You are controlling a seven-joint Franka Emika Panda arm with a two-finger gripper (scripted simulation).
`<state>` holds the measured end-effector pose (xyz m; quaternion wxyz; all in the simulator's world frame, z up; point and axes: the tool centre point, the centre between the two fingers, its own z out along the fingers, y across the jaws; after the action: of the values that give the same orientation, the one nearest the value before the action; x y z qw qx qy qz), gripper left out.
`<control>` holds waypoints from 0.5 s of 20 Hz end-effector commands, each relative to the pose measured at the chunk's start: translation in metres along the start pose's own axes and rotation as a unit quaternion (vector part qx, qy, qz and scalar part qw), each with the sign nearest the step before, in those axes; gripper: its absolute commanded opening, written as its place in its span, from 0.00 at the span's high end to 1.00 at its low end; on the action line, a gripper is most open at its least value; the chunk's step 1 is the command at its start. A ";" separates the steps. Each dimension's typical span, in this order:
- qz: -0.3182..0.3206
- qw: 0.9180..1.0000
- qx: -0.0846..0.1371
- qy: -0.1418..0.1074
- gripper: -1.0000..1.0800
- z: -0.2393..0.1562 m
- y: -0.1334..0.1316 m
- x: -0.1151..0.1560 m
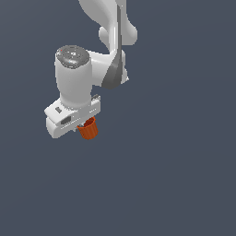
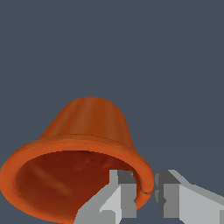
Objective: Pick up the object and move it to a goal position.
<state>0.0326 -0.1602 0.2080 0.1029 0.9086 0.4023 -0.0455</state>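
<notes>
Between the two grey fingers [image 2: 124, 197] of the gripper [image 2: 148, 192], the thick rim of the orange-red cup [image 2: 87, 144] is being pinched: one finger is sitting inside the mouth, the other outside against the rim, so the jaws are standing narrow, closed on a single wall. From this grip point the cup's body is extending away from the fingers, its long axis running from the wide mouth nearest the wrist out to the narrower closed base. The cup is tapered, matte, faintly ribbed along its sides, with a rolled lip; the fingers are blocky and flat-faced.

Farther off, in the exterior view, the cup [image 1: 88, 129] is hanging tilted beneath the white gripper [image 1: 77, 125], apparently clear of the plain dark surface. No goal marker is showing, so the carry direction cannot be judged.
</notes>
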 end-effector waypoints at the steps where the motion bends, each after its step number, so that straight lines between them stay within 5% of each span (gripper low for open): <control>1: -0.015 1.000 -0.010 0.014 1.00 -0.006 0.013 -0.011; 10: -0.061 0.996 -0.036 0.060 1.00 -0.023 0.056 -0.043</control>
<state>0.0425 -0.2149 0.2401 0.1069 0.8835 0.4560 0.0088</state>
